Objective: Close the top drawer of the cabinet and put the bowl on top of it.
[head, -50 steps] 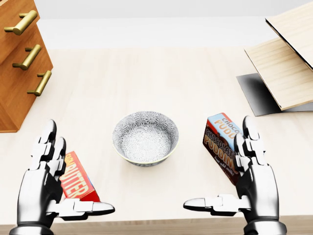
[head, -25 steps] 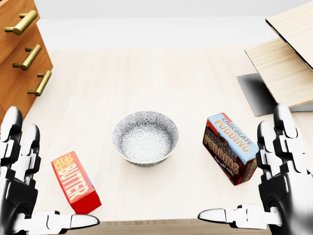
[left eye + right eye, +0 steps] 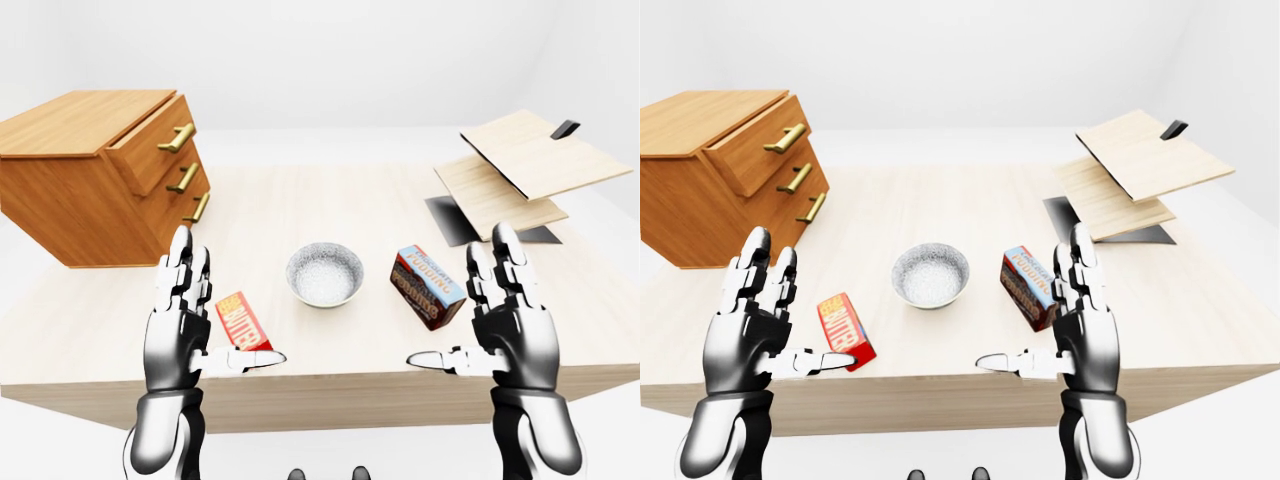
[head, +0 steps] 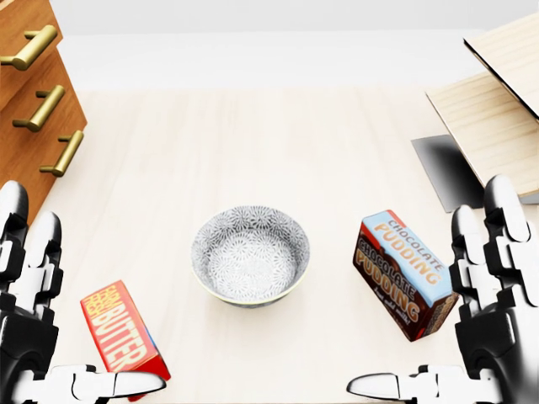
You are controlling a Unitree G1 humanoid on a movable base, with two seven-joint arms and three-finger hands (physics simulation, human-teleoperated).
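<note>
The wooden cabinet (image 3: 80,180) stands at the left of the table in the left-eye view. Its top drawer (image 3: 150,152) sticks out past the two below it. The patterned grey bowl (image 4: 250,255) sits upright and empty mid-table, between my hands and apart from both. My left hand (image 3: 228,305) is raised near the table's near edge, fingers up, thumb out, open and empty. My right hand (image 3: 455,295) mirrors it on the right, open and empty.
A red butter box (image 4: 122,328) lies left of the bowl, partly behind my left thumb. A chocolate pudding box (image 4: 404,269) lies to the bowl's right. Tilted wooden boards (image 3: 520,165) over a dark mat (image 3: 470,215) occupy the right. The table edge (image 3: 330,385) is just below my hands.
Both hands moved outward and lower in the head view, uncovering the two boxes. The whole picture then shifted slightly: bowl and boxes sit lower and the cabinet further left, so the camera moved.
</note>
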